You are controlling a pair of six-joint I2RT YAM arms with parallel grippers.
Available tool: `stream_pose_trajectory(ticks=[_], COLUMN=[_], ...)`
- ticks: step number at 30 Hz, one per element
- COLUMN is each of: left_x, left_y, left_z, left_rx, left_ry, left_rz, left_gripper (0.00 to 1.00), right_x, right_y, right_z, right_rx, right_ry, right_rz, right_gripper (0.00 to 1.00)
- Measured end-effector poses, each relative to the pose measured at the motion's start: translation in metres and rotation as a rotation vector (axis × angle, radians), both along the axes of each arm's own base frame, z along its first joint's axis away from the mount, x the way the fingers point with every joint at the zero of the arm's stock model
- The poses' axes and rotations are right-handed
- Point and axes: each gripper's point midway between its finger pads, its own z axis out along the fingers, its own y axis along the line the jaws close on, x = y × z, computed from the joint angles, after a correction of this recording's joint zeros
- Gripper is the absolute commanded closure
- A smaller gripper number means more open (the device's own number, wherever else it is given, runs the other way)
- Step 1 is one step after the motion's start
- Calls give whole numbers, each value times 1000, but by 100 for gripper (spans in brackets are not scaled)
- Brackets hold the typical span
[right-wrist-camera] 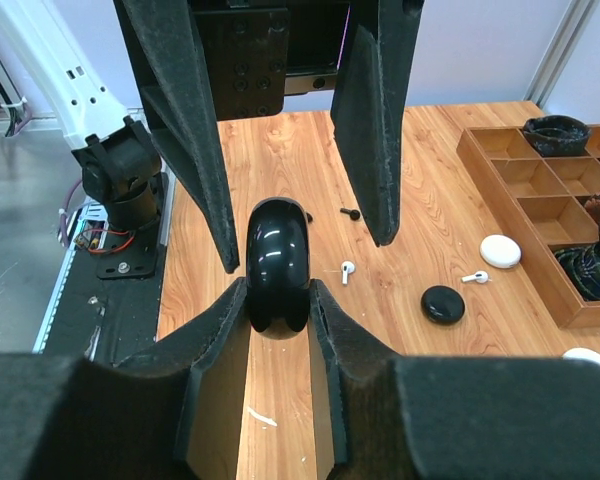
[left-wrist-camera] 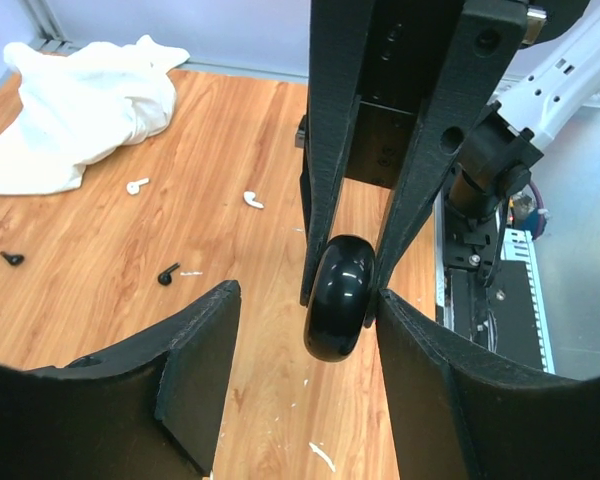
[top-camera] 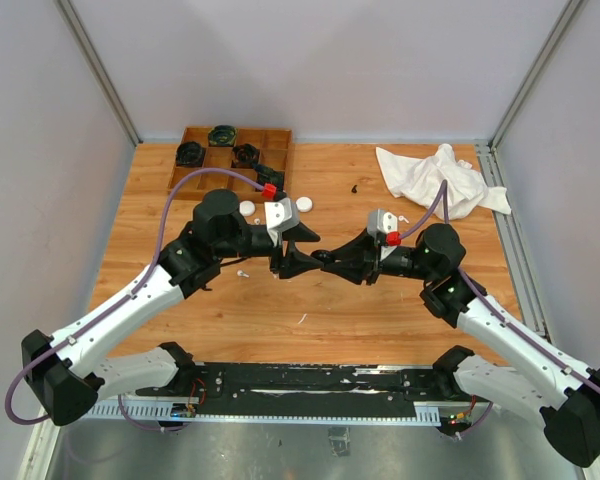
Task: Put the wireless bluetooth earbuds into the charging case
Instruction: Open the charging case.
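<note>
- The right claw (right-wrist-camera: 278,300) pinches the black charging case (right-wrist-camera: 277,262) on edge, in the air at the centre of the frame, with one finger pressed on each flat face.
- The left claw (left-wrist-camera: 308,300) stands spread, a finger on either side of the case without gripping it. One finger sits just beside a finger of the right claw.
- The white earbuds (left-wrist-camera: 253,200) and black earbuds (left-wrist-camera: 167,272) lie loose on the tabletop (left-wrist-camera: 230,130), in the left half of the left wrist view and well apart from the case.
- The step looks like a hand-over of the case. To finish it cleanly, the left claw should draw straight back, jaws wide — neither finger should nudge the case.
- The case is glossy and rounded, so it probably slips easily — the right claw's pinch needs to be firm and level.
- The lid looks closed, though the seam cannot be made out. It would need opening before any earbud goes in.
</note>
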Motion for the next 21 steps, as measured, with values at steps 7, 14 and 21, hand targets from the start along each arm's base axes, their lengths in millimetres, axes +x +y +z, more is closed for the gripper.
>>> stream_pose_trajectory(ticks=[7,14,21], left_x=[7,9,11], left_y=[3,5,6], left_z=[-5,-5,-7], left_rx=[10,3,0], left_ry=[24,61,101], left_rz=[32,44,50], left_gripper=[42,42,40], right_x=[1,1,1], right_y=[-1,-1,-1], right_z=[-1,-4,-5], right_rx=[1,-1,-3], right_ry=[2,3,5], right_rz=[-9,-11,-11], right_gripper=[99,99,99])
